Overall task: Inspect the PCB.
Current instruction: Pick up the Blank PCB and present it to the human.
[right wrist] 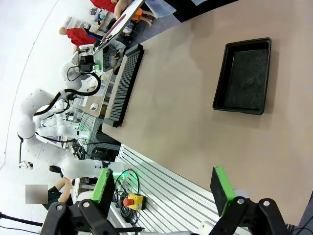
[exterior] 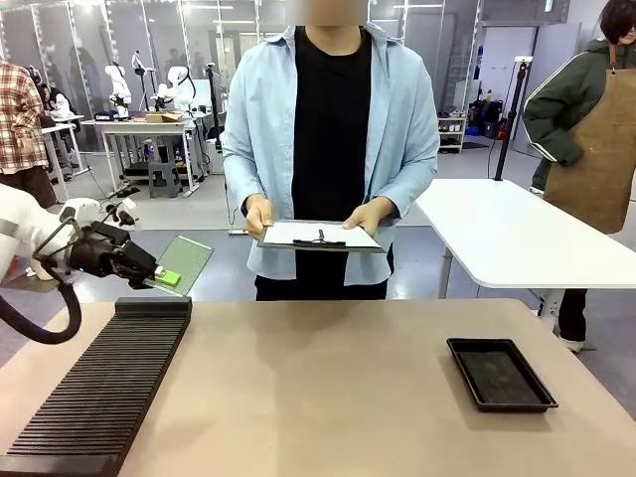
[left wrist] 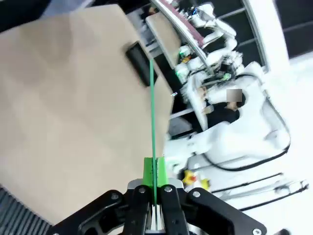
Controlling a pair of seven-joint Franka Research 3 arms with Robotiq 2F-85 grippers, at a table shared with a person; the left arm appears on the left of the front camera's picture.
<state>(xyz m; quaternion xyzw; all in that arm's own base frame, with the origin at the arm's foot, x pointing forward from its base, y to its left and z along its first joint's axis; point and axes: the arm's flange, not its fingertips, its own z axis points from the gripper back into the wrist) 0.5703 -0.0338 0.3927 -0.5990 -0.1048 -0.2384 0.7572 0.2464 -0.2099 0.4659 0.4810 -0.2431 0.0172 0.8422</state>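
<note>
My left claw [exterior: 162, 275] is clenched on the PCB [exterior: 185, 260]. I grip the board at its lower edge, between my two green pads. The rest of it rises away from my fingertips, up and toward the far side of the table [exterior: 318, 397]. It is tilted, and its speckled green face is turned toward the front camera. The board is in the air and touches only my pads. From my left wrist camera I see it edge-on, as a thin green line that goes straight out from between my closed fingers [left wrist: 139, 208].

Below this claw lies a black slotted rack [exterior: 109, 383] on the table. Its far end is just under the claw and does not touch the board.

My right claw [right wrist: 163, 185] is released: its two green pads stand wide apart. It hangs over the near edge of the table. Ahead of it, farther in on the table, lies a black tray [right wrist: 243, 76], apart from my fingers. The rack is well apart from the tray, toward the side of my left claw.

Beyond my left claw, across the table, a person in a light blue shirt holds a white clipboard [exterior: 320, 237] with both hands, one at each side. A small dark thing lies on the clipboard; I cannot tell what it is.
</note>
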